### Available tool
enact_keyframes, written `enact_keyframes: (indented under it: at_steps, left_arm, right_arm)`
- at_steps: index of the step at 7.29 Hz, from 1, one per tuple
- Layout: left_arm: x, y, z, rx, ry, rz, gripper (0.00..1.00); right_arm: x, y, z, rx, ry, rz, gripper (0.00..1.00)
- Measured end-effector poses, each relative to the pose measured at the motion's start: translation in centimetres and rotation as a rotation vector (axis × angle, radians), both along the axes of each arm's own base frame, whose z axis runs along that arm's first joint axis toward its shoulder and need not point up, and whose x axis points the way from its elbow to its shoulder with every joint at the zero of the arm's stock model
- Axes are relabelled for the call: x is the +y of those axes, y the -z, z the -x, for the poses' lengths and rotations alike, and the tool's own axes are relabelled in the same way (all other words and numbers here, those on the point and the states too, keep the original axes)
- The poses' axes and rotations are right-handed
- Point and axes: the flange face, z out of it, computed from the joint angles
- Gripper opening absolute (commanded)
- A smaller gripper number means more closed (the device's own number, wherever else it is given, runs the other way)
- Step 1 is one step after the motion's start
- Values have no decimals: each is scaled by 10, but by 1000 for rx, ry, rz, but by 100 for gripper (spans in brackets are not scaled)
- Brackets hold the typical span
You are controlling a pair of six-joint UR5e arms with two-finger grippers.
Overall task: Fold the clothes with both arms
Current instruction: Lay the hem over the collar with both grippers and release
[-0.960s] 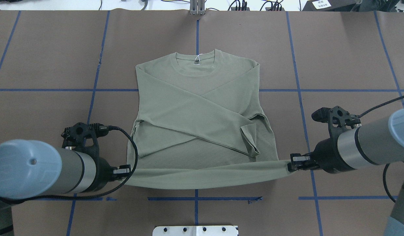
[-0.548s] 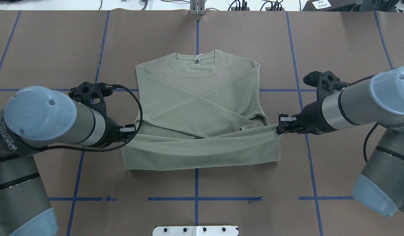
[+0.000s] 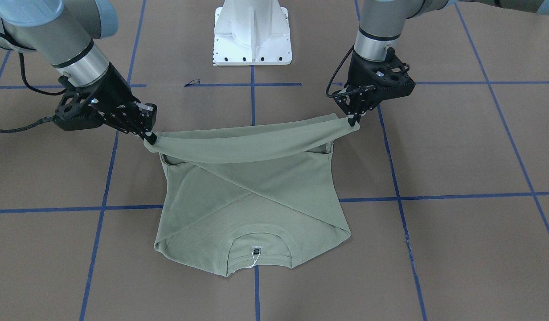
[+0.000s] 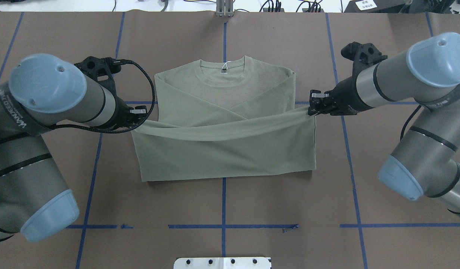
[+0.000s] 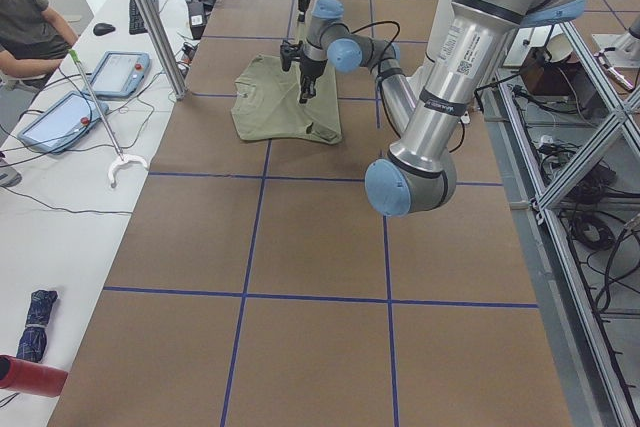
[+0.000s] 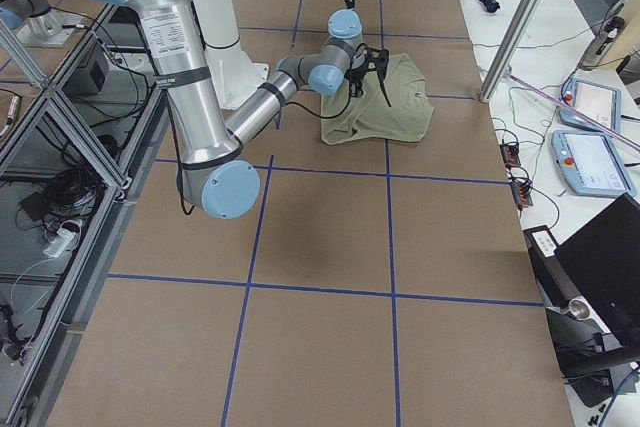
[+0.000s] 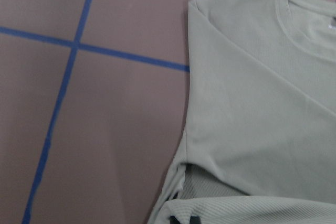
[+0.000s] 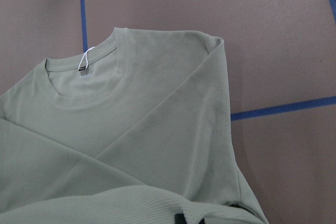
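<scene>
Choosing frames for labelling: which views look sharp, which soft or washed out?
Left wrist view: soft, washed-out, the pale sage-green knit shirt looks greyish. Right wrist view: crisper, knit texture and white tag string readable. Overhead view: sharp, even light, no glare.

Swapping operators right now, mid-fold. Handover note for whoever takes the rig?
Left gripper: shut on the left hem corner of the shirt.
Right gripper: shut on the right hem corner.
The hem is raised and stretched between them, roughly halfway up the body. The collar lies flat towards the far side of the table.
Done: both sleeves crossed over the chest.
Left: likely carry the hem to the collar, lay it down, open both grippers.
</scene>
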Motion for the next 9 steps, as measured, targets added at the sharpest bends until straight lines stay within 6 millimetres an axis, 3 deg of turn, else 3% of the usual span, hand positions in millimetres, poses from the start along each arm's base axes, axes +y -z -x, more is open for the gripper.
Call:
enact_keyframes:
  at_steps: [2,4,6,8,9]
  left_arm:
    - [-56,-15,-14,11,51,-15,0]
    - [-100,-51,-34,24,81,-27,0]
    - [-122,-83,-48,30,92,-32,0]
    - [-134,-103,-51,25,103,-29,0]
    - [-138,-106,-52,21,107,-27,0]
  right_arm:
    - [-49,-6,19,42,-44,30,0]
    - [-92,-20,49,106,-78,68,0]
    - [-122,-46,68,147,-92,102,0]
    - [-143,-73,66,155,-115,112,0]
    - [-149,-76,63,155,-123,112,0]
